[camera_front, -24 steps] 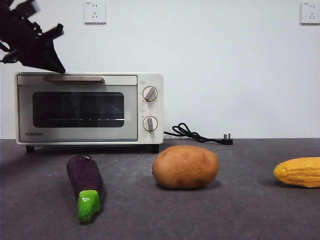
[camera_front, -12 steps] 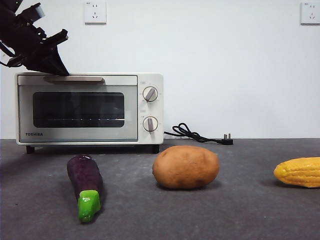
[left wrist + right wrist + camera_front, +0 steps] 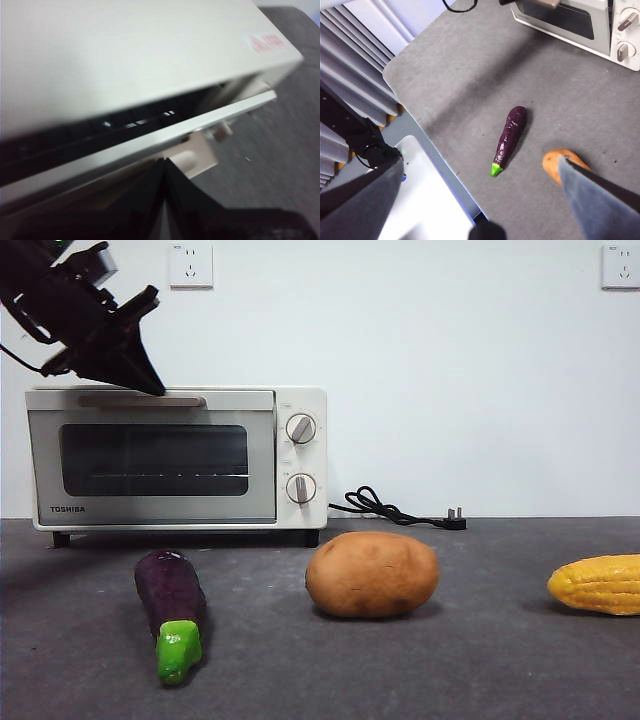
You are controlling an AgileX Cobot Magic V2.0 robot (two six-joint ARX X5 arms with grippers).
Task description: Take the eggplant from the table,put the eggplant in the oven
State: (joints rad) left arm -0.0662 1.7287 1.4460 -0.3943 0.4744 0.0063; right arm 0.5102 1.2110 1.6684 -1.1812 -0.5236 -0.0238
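The dark purple eggplant (image 3: pixel 168 590) with its green cap lies on the grey table (image 3: pixel 480 660), in front of the oven's left half. From high above, the right wrist view shows the eggplant (image 3: pixel 511 132) below my right gripper (image 3: pixel 480 160), which is open and holds nothing. The cream Toshiba oven (image 3: pixel 300 455) stands at the back left. My left gripper (image 3: pixel 150 388) is at the top of its door, its jaws shut with their tips against the beige handle (image 3: pixel 185 400). In the left wrist view my left gripper (image 3: pixel 164 165) touches the handle (image 3: pixel 200 157), and the door (image 3: pixel 150 142) stands slightly ajar.
A brown potato (image 3: pixel 372 574) sits right of the eggplant, and a yellow corn cob (image 3: pixel 600 584) lies at the right edge. The oven's black cable and plug (image 3: pixel 400 512) lie behind the potato. In the right wrist view the table's edge (image 3: pixel 402 95) is left of the eggplant.
My left gripper has moved right along the oven's top edge. The door's top has tipped outward from shut to slightly ajar. The eggplant, potato and corn have not moved.
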